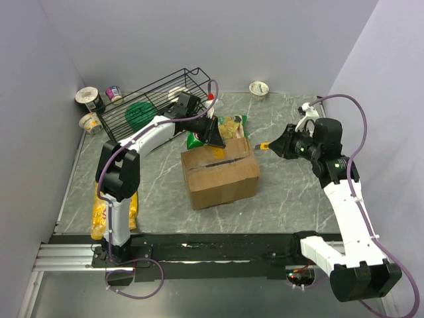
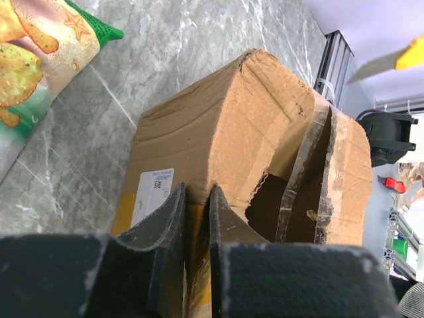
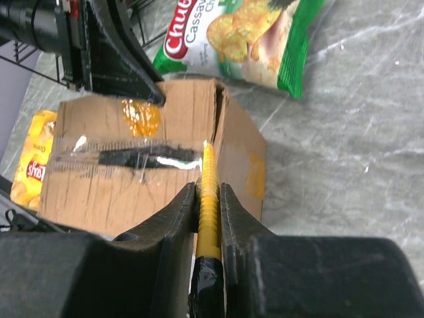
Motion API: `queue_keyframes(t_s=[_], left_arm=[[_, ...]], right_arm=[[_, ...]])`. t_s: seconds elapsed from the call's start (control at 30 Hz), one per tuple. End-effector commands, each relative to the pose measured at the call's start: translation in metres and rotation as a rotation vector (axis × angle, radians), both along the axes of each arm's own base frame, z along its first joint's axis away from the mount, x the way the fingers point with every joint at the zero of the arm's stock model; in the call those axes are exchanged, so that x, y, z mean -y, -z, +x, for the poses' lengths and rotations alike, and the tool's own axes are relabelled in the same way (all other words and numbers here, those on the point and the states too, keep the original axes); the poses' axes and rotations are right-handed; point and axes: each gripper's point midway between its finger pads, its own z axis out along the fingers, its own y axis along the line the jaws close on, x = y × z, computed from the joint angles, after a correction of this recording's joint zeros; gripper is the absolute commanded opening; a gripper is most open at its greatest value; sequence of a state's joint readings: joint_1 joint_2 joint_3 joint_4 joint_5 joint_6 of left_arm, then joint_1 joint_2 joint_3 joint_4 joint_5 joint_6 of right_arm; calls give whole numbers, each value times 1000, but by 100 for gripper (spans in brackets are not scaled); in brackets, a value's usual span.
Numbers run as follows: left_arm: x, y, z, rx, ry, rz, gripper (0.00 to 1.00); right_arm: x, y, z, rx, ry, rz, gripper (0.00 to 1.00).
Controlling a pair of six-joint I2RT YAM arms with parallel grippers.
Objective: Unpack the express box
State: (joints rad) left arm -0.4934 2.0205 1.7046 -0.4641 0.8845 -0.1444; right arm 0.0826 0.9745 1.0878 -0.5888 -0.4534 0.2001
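The express box [image 1: 222, 182] is a brown cardboard carton in the middle of the table, with a taped top seam [image 3: 132, 158] and an orange sticker [image 3: 140, 116]. My left gripper [image 1: 215, 136] is at the box's back top edge. In its wrist view the fingers [image 2: 197, 192] stand nearly together with the cardboard edge of a bent-up flap [image 2: 225, 132] between them. My right gripper [image 1: 277, 146] is to the right of the box, shut on a yellow utility knife [image 3: 209, 199]. The blade tip [image 1: 256, 147] is in the air, short of the right end of the top seam.
A green chip bag [image 1: 228, 126] lies just behind the box. A yellow chip bag [image 1: 99, 215] lies beside the left arm's base. A black wire basket [image 1: 156, 99] stands at the back left with several cups [image 1: 89, 99] beside it. Another cup [image 1: 259, 88] is at the back wall.
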Motion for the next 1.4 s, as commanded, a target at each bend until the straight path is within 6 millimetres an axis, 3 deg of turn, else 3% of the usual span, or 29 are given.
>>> queue_keyframes(t_s=[0.0,0.47,0.77,1.0,1.37], left_arm=[[-3,-10,4,32,-36,0,10],[-2,-9,7,29,-45,4,9],[-5,-4,15,49,-76,37,6],[-9,-3,26,73,-114,61,1],[-15,4,36,77,-142,81,1]], right_arm=[[-2,-13,18,83,-4,-1,0],[-8,23,0,-10,-43,-43,0],[-4,26,-14,-30,-53,-78,0],[-5,42,-47,-148,-84,-70,0],[-2,46,-81,-226,-119,-93,0]])
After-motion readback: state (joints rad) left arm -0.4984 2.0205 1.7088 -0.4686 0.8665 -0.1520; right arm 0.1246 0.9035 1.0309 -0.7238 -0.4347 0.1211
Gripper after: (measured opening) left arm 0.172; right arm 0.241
